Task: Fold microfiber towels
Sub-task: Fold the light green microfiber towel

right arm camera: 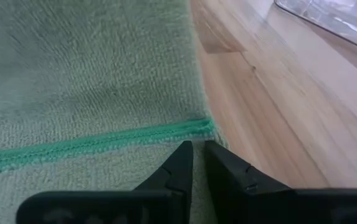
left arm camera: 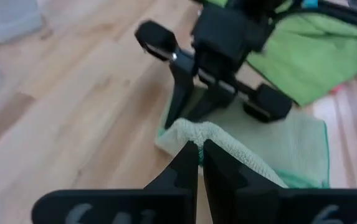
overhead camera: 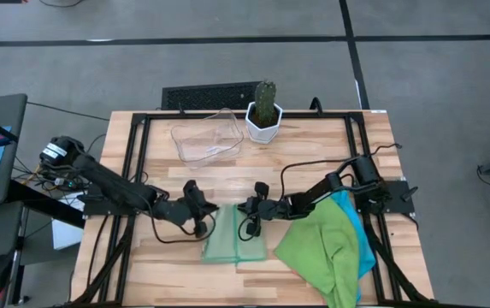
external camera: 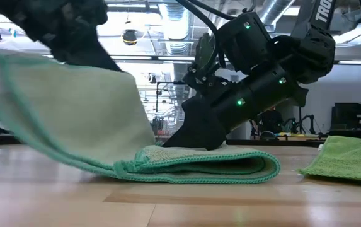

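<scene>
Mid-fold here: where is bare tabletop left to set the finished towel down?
Free: the strip of table between the cactus pot and the right arm, and the front left corner beside the pale green towel. Crowded: the middle, where the left claw and right claw flank that towel, and the front right under the bright green towel.

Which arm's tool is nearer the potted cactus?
The right. The right tool sits at the pale green towel's edge, almost straight below the potted cactus in the overhead picture; the left tool is farther off to the side.
</scene>
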`<state>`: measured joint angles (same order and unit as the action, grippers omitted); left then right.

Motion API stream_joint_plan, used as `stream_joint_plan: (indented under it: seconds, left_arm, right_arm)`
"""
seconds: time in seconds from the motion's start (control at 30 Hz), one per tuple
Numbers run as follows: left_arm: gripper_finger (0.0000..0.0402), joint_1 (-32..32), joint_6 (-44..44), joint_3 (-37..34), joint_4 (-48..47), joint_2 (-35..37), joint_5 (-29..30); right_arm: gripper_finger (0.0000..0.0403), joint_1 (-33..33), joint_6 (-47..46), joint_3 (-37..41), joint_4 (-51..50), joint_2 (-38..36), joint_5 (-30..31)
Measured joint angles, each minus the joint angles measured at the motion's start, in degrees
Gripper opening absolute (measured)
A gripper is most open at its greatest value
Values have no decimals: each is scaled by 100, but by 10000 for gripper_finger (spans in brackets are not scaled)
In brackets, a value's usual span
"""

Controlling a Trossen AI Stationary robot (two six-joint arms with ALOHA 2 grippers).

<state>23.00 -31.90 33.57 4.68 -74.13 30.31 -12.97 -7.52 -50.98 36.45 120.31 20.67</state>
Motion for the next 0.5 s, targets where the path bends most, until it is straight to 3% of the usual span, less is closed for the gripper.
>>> stream_joint_plan:
  seconds: [0.3, 0.5]
  left_arm:
    - [4, -540, -19, 86, 423, -43, -321]
    - [4, -596, -175, 88, 666, -599, -612]
  right_arm:
    - [69, 0, -3, 2, 2, 0, 0]
    - [69, 0, -5, 2, 8, 0, -2]
